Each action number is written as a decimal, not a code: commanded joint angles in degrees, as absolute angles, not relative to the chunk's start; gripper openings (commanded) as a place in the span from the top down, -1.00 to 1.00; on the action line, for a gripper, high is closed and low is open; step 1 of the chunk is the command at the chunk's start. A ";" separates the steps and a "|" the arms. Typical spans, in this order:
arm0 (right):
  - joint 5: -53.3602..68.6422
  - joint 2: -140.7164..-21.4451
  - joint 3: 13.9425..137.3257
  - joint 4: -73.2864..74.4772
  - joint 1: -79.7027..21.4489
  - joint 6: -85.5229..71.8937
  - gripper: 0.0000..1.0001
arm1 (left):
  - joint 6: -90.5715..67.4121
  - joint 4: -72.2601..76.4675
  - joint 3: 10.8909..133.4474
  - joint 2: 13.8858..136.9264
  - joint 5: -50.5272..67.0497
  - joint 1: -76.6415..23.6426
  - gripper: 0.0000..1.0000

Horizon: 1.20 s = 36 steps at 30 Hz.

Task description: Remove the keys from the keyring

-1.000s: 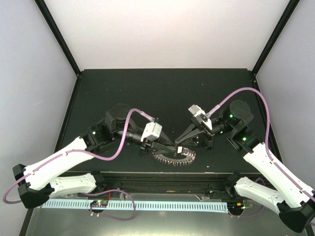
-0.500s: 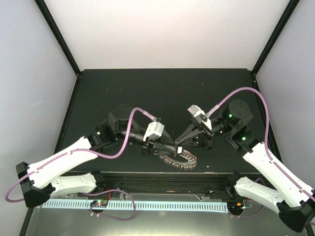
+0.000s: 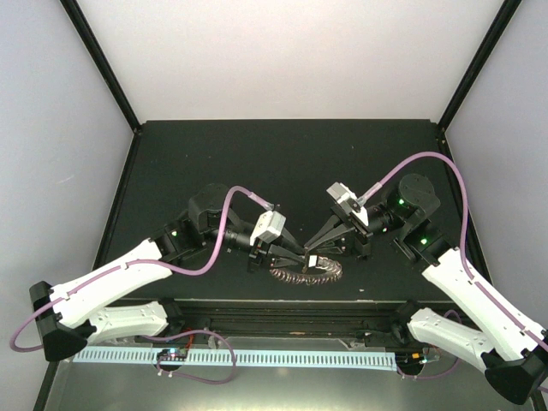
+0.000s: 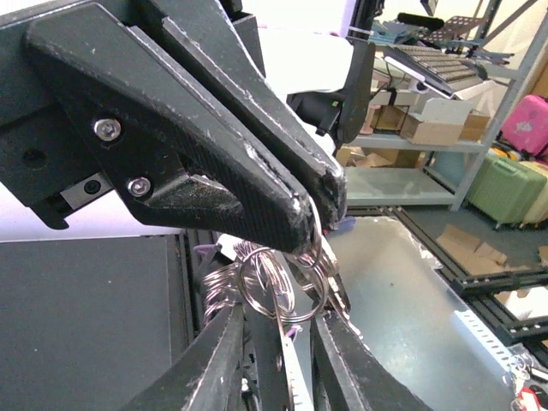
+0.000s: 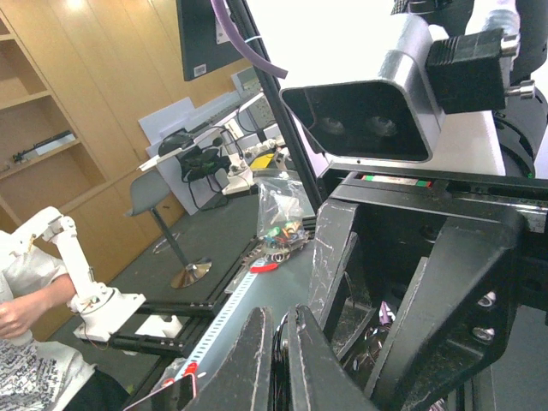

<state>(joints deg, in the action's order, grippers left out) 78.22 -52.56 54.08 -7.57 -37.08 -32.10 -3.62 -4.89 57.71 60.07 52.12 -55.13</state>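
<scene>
The keyring (image 3: 304,273), a grey ring fringed with small wire loops, hangs between both grippers just above the table's front edge. My right gripper (image 3: 313,253) is shut on the ring's thin edge (image 5: 281,342), its jaws (image 5: 282,312) almost touching. In the left wrist view it shows as big black fingers (image 4: 291,201) clamped above the loops (image 4: 274,287). My left gripper (image 3: 297,255) is open, its jaws (image 4: 278,315) spread on either side of the hanging loops. I cannot pick out a key among the loops.
The black table (image 3: 282,163) ends just below the ring. Beyond that edge lie a black frame bar and a white perforated rail (image 3: 240,357). A plastic bag of small parts (image 5: 282,214) lies off the table. Dark posts stand at the back corners.
The left gripper has shifted slightly right towards the right gripper. The ring dipped, then rose a little and now lies flatter. The right arm has barely moved.
</scene>
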 commanded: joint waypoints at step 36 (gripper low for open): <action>69.66 -49.72 54.58 3.51 -36.98 -25.71 0.98 | -6.60 0.03 53.44 54.33 33.98 -54.84 0.97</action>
